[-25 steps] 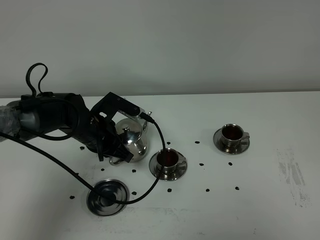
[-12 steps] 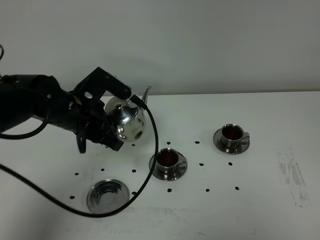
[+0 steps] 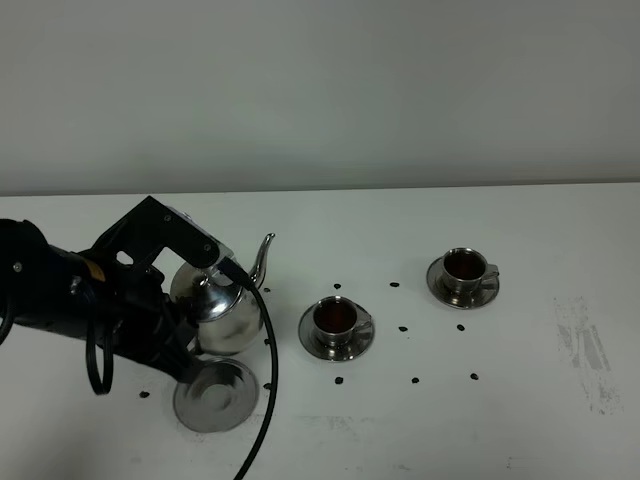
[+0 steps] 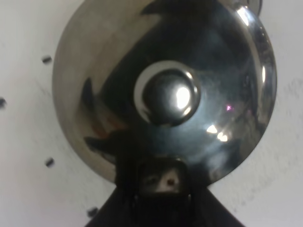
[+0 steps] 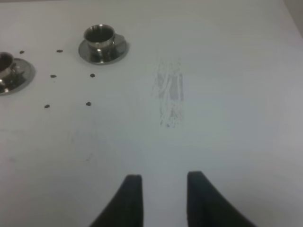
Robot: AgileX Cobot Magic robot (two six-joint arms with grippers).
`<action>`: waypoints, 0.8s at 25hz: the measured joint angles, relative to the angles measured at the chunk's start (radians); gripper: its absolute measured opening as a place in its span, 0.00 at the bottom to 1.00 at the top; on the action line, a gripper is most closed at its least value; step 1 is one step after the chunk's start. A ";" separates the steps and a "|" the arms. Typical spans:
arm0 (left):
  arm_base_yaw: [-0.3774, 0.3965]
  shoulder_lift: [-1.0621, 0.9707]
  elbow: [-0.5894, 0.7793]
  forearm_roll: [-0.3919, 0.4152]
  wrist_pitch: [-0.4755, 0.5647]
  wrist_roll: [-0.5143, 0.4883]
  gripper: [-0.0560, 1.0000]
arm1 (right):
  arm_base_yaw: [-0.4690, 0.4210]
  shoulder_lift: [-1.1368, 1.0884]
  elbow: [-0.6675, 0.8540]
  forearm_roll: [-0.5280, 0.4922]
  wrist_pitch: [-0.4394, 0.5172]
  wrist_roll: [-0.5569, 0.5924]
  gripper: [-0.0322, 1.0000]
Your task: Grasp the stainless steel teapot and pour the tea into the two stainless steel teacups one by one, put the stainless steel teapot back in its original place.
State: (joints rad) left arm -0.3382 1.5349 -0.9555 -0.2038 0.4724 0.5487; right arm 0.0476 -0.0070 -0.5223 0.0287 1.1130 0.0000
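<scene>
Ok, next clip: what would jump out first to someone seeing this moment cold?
The shiny stainless steel teapot at the left of the table, upright and held by the black left gripper close above the round steel dish at the front. Next, the two steel teacups on saucers, both showing dark tea: one mid-table, one farther right. Small dark specks dot the white table around them.

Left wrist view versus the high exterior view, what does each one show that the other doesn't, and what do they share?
Only the left wrist view looks straight down on the teapot's lid knob. Only the exterior high view shows the spout, both teacups holding dark tea, and the round steel dish beside the pot's base. Both show the stainless steel teapot, held by the left gripper, above the white table dotted with small dark specks.
</scene>
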 joint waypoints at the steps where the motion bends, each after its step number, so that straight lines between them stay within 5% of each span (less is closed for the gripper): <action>1: 0.000 0.000 0.019 0.000 -0.008 0.000 0.28 | 0.000 0.000 0.000 0.000 0.000 0.000 0.25; 8: 0.000 0.016 0.132 0.000 -0.104 0.000 0.28 | 0.000 0.000 0.000 0.000 0.000 0.000 0.25; 20: 0.002 0.051 0.170 -0.003 -0.117 0.000 0.28 | 0.000 0.000 0.000 0.000 0.000 0.000 0.25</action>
State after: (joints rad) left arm -0.3359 1.5858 -0.7856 -0.2069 0.3555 0.5490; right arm 0.0476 -0.0070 -0.5223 0.0287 1.1130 0.0000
